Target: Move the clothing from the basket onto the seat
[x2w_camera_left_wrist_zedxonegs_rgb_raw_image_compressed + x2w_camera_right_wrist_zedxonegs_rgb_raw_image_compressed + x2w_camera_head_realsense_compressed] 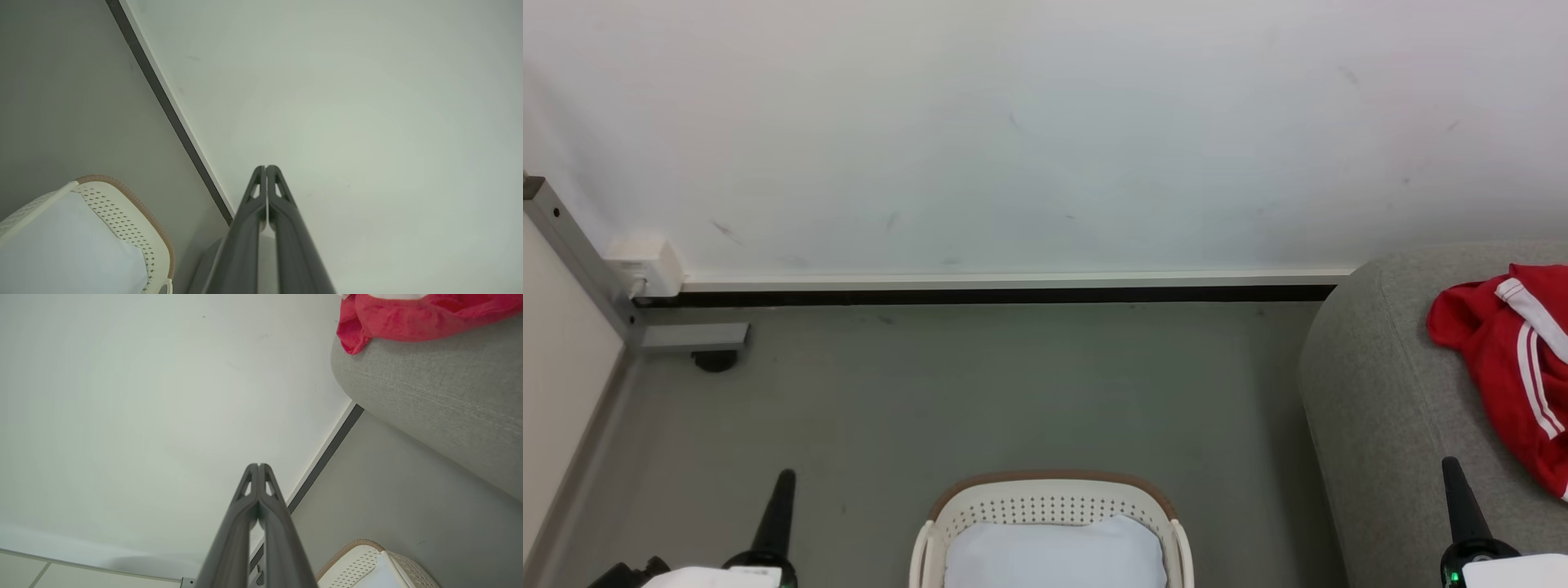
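fingers of my left gripper point(785, 478) are pressed together and hold nothing, low at the left and pointing up over the grey floor point(1013, 384); the left wrist view shows the two tips meeting. my right gripper point(1450, 468) is the same, pressed flat and empty, its tip over the near edge of the seat point(1372, 392). between the two, close to me, stands the laundry basket point(1054, 505), cream with a brown rim band, and pale white fabric point(1054, 555) lies in it. the red clothing point(1503, 359), with white stripes, lies crumpled on top of the light grey seat at the right, well apart from the basket and cut by the right edge. beyond, a black skirting strip point(1013, 295) runs along the foot of the white wall point(1045, 122). at the far left a small white wall box point(645, 265) sits beside a grey metal post point(572, 237).
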Tool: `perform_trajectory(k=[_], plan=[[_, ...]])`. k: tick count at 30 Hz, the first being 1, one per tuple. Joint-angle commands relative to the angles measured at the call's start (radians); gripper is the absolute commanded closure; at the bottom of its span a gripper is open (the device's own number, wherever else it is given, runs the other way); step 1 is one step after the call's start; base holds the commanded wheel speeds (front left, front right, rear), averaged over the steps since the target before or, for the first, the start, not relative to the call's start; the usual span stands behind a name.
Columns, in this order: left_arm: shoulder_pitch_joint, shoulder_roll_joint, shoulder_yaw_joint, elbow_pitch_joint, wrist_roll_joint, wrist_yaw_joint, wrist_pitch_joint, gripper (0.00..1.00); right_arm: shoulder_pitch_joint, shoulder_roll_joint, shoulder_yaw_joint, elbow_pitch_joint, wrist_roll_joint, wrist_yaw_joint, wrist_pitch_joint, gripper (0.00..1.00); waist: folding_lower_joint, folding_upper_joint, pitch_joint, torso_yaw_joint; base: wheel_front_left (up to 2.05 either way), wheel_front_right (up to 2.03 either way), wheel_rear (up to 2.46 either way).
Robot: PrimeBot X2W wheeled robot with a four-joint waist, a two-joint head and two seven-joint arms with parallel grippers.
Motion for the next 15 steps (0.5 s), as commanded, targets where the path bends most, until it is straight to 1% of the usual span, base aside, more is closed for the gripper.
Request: perform_trajectory(k=[1, 15], plan=[[-0.017, 0.0, 0.007, -0.009, -0.026, -0.006, 0.006, 1.0, -0.018, -0.01, -0.004, -0.009, 0.028, -0.001, 0.005, 1.0, 0.0, -0.0001, 0.001, 0.001, 0.0, 0.0, 0.0], [-0.03, -0.004, 0.02, -0.014, -0.13, -0.006, 0.036, 1.0, -0.028, -0.011, -0.013, -0.015, 0.139, -0.002, 0.035, 1.0, 0.0, -0.0001, 0.005, 0.005, 0.0, 0.0, 0.0]])
